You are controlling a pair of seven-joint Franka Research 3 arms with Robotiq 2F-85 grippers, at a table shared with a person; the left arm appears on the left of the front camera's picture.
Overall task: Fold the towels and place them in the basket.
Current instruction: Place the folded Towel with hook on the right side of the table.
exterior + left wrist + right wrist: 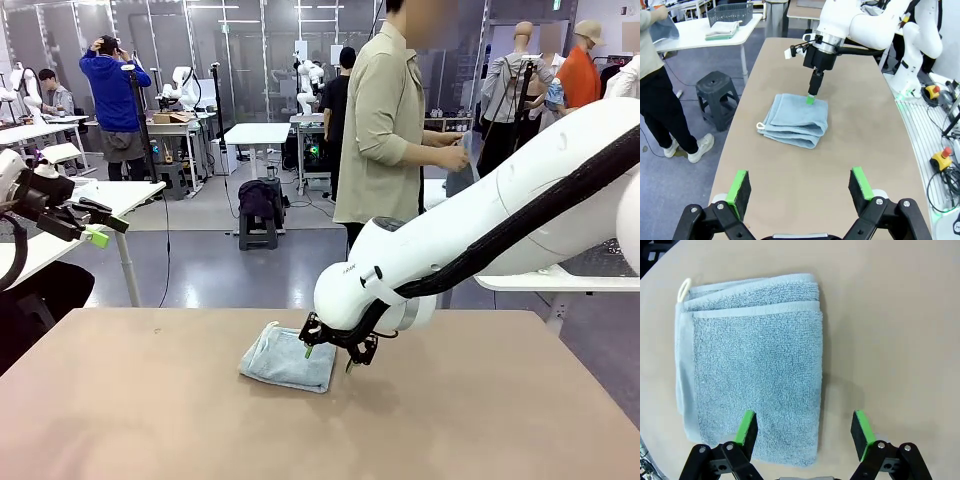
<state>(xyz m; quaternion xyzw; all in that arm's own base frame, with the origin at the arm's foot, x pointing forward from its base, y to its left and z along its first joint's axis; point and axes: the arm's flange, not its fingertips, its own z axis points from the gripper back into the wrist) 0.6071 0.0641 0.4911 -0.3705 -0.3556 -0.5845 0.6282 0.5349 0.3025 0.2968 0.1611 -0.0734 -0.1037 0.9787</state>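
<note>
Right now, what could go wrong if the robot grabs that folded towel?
1. The open right gripper straddles the folded towel's edge, one pad over cloth, the other over the bare table. Closing there might catch only the top layers, so the fold could fall open.
2. The basket stands on a white side table, so a loosely pinched towel might unfold on the way.

Bright, even light from overhead is filling all three views. The folded towel (pixel 755 365) is casting a soft, narrow shadow on the desk (pixel 890 315) along its right edge. Terry texture is showing sharply; wide-angle wrist views are curving the desk's edges slightly.
</note>
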